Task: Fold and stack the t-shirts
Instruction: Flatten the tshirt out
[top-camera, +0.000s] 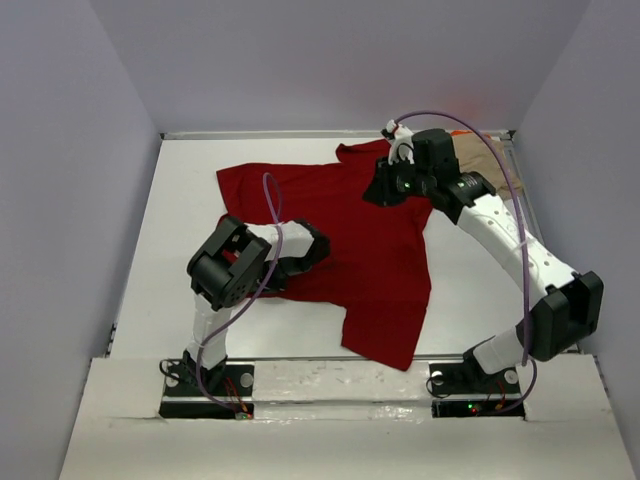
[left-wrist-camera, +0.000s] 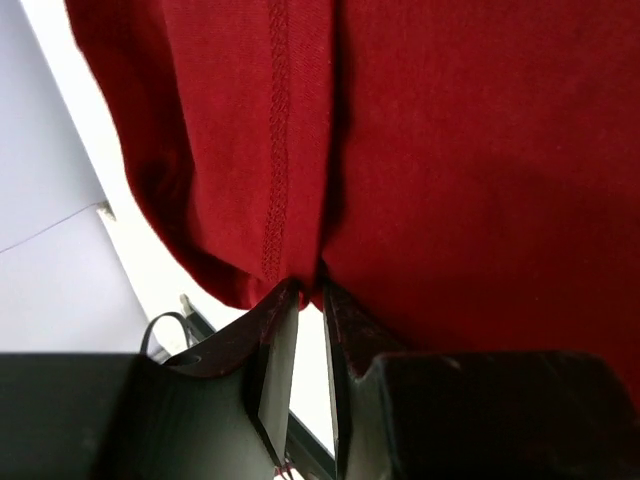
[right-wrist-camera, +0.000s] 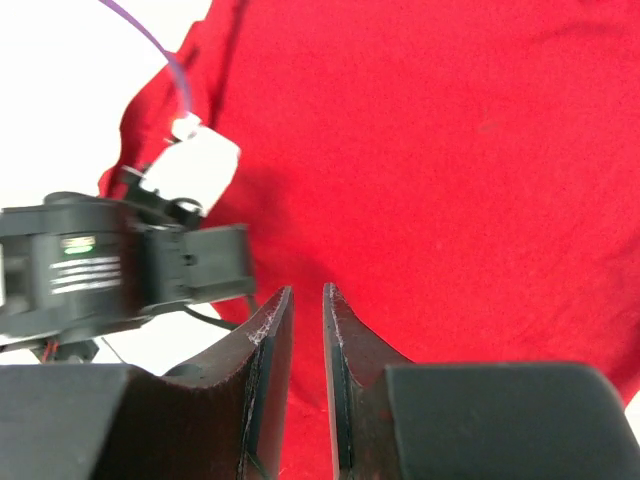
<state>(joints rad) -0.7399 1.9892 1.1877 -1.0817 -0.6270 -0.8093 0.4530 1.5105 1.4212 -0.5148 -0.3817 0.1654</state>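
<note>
Folding the dark red t-shirt (top-camera: 375, 250), spread mid-frame on the counter (top-camera: 175, 230): my left jaws meet its edge, grip uncertain; my right jaws are slightly parted, empty. I should pinch the hem fully and lift evenly

Robot lab test cell: left arm (top-camera: 230, 270) and right arm (top-camera: 505, 235) fixed at the near edge of a white tabletop (top-camera: 180, 250), boxed in on three sides by plain pale panels (top-camera: 70, 200), purple cables (top-camera: 266, 190) looped along both arms, small status lights (top-camera: 470, 407) lit at a base, one red shirt (top-camera: 380, 260) laid out.
</note>
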